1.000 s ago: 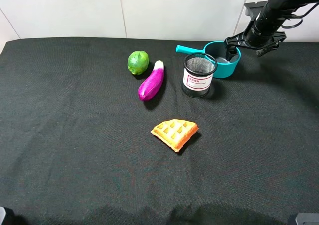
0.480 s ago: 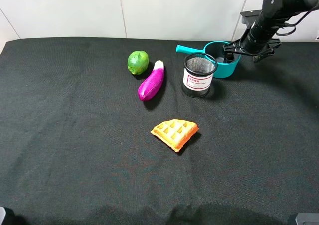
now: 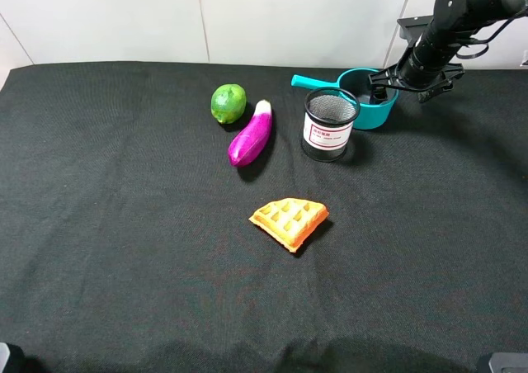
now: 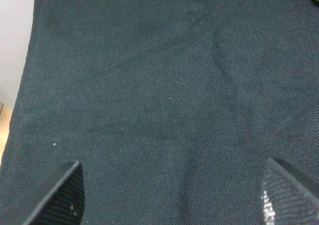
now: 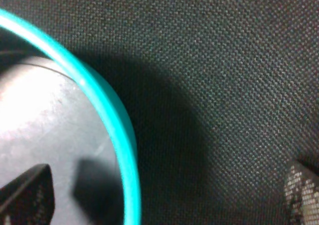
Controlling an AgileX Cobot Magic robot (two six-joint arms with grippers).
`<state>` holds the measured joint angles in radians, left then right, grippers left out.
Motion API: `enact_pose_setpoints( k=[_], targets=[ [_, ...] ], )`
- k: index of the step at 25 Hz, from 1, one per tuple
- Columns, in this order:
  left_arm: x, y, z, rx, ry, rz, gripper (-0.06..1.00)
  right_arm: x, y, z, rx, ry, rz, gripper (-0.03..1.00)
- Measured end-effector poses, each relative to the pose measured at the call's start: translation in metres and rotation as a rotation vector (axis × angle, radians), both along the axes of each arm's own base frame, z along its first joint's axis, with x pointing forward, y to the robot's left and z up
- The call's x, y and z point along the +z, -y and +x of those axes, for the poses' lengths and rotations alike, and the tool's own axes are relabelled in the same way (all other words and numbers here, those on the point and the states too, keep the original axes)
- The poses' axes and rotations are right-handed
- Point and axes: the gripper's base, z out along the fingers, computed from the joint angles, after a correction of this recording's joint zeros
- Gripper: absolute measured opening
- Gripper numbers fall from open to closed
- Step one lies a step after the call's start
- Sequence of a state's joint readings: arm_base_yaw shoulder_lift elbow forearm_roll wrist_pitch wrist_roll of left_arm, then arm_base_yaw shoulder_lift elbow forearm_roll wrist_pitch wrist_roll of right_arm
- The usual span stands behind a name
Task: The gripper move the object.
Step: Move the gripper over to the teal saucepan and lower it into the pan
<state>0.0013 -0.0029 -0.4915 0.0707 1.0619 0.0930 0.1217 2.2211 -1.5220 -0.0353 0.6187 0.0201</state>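
Toy saucepan (image 3: 378, 115), teal: likely light, rigid, slick plastic; take by thin rim. Right hand (image 3: 406, 82) spread, straddling rim.

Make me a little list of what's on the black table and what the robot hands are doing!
pan: teal, back right, just behind the mesh cup
right hand: open, one finger inside the pan, one outside
left hand: open, over bare cloth
other toys: lime, eggplant, waffle

Robot lab bench: black cloth table (image 3: 124, 290), white wall panels (image 3: 289, 18), toy waffle (image 3: 289, 221).
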Motion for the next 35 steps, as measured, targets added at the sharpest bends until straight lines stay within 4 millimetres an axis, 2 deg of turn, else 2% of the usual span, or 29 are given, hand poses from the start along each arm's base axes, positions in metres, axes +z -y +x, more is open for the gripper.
enact_pose_setpoints(
  k=[13,18,25,35],
  targets=[
    [0.0001,0.0000,0.0000,0.000,0.001,0.000,0.76,0.0000,0.0000,0.0001,0.000,0.001,0.000,0.69],
    [0.0001,0.0000,0.0000,0.000,0.001,0.000,0.76,0.0000,0.0000,-0.0001,-0.001,-0.001,0.001,0.54],
    [0.0001,0.0000,0.0000,0.000,0.001,0.000,0.76,-0.0002,-0.0003,-0.0006,-0.009,-0.007,0.007,0.29],
    [0.0001,-0.0001,0.0000,0.000,0.001,0.001,0.76,-0.0003,-0.0005,-0.0008,-0.014,-0.010,0.010,0.08]
  ],
)
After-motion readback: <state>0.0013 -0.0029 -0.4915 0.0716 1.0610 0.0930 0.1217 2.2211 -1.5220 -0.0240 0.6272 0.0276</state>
